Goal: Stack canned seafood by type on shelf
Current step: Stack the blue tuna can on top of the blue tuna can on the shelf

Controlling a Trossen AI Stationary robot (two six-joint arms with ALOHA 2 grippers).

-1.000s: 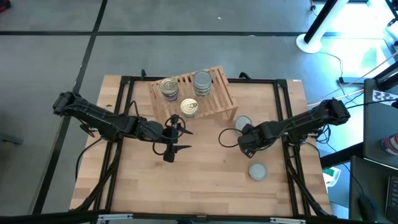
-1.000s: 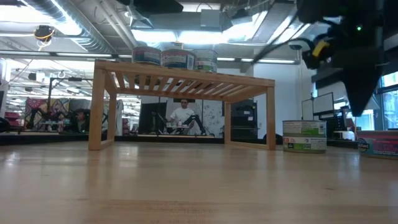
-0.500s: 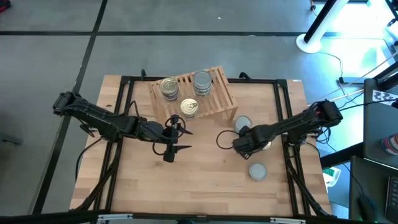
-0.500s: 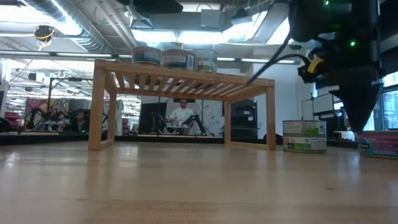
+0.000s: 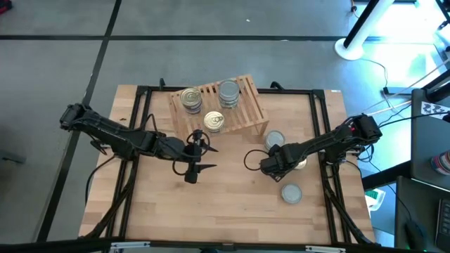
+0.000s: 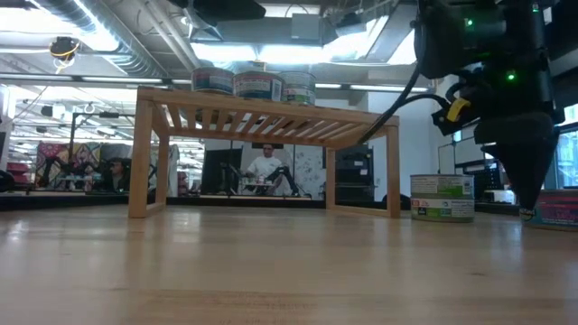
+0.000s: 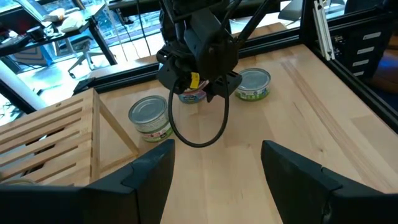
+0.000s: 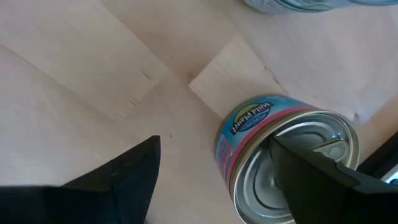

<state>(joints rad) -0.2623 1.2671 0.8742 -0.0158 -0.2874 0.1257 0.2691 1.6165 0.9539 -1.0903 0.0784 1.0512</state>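
Observation:
The shelf (image 5: 246, 107) stands at the table's far middle and carries two gold-topped tins (image 5: 190, 99) (image 5: 214, 122) and a silver-topped stack (image 5: 228, 92). Four silver-topped tins rest on the table at the right: two stacked near the shelf, one (image 5: 291, 192) nearer the front, and a blue-and-pink labelled one (image 8: 249, 124). My right gripper (image 8: 211, 146) points down, open, low over the table beside that labelled tin, with one finger (image 8: 311, 174) over its top. My left gripper (image 7: 214, 180) hovers open near the shelf's front, holding nothing.
A black frame rail (image 5: 327, 133) runs along each side of the table. Bare wood (image 5: 225, 204) fills the table's near middle. Beyond the table a person (image 6: 265, 165) shows under the shelf in the low view.
My right gripper has come down toward the table and shifted a little toward the table's left, still open, and now stands low beside the blue-and-pink tin. The tins and the left arm have kept still.

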